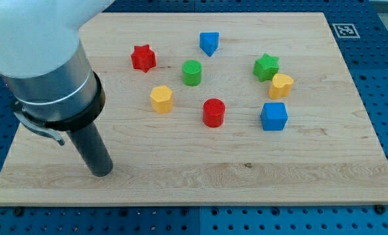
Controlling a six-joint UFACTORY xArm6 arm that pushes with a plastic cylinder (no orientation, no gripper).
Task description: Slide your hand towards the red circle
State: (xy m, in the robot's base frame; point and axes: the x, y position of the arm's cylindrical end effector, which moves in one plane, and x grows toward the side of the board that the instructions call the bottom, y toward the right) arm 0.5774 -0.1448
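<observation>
Our tip [101, 172] rests on the wooden worktop [259, 176] near the view's bottom left, well apart from every block, with bare board between it and the nearest of them. We carry no end effector that opens or pinches here, only the straight dark rod, so there is no grasp to report.

Farther up and toward the view's right stands the red circle [214, 112], the block we are to reach, roughly at the middle of the board. Just to its left and slightly higher sits a yellow block [161, 99], possibly hexagonal, though its outline is hard to read from this angle. To the red circle's right lies the blue cube [274, 117], with a yellow heart [281, 85] and a green star [266, 66] beyond it.

Farther still are the green cylinder [192, 72], the red star [143, 58] and a blue wedge-like block [209, 44].

We judge the approach barely begun: the next move calls for a slide rightward and slightly upward, passing below the yellow block without nudging it.
</observation>
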